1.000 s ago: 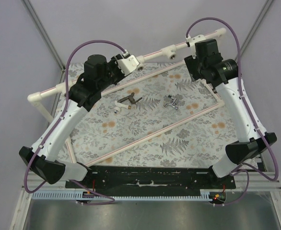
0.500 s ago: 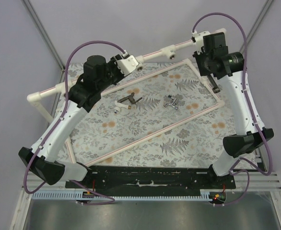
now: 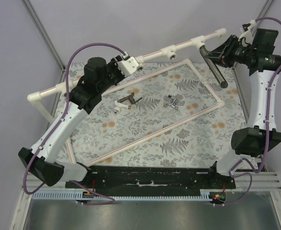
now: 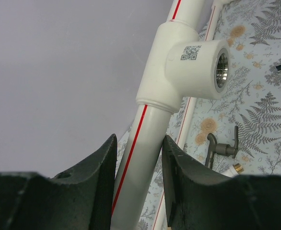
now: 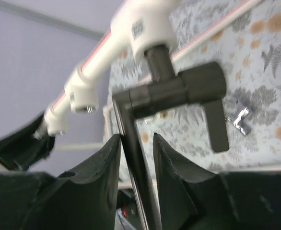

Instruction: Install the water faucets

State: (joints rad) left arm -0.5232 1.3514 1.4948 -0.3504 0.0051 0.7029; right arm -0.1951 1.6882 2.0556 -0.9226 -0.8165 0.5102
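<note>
Jaws of my left gripper (image 4: 139, 148) clamp the white pipe frame (image 4: 179, 62), steadying it. My right gripper (image 5: 136, 143) straddles the spout of the dark faucet (image 5: 179, 91), seated in the socket above, likely for turning; whether it pinches, I can't tell.

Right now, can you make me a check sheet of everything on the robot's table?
Surface: fern-print cloth, lying flat.
Job's things: long-spout faucet with its stem in a socket of the white pipe frame; short dark faucet and silver faucet lying loose on the cloth.
Clutter: white plastic piece with a brass-coloured end, beside the short dark faucet.
Grippers: left gripper shut on the frame's pipe; right gripper around the long spout, grip unclear in the blur.
Cables: purple cables loop from both arms.
Surroundings: grey walls, metal struts.
</note>
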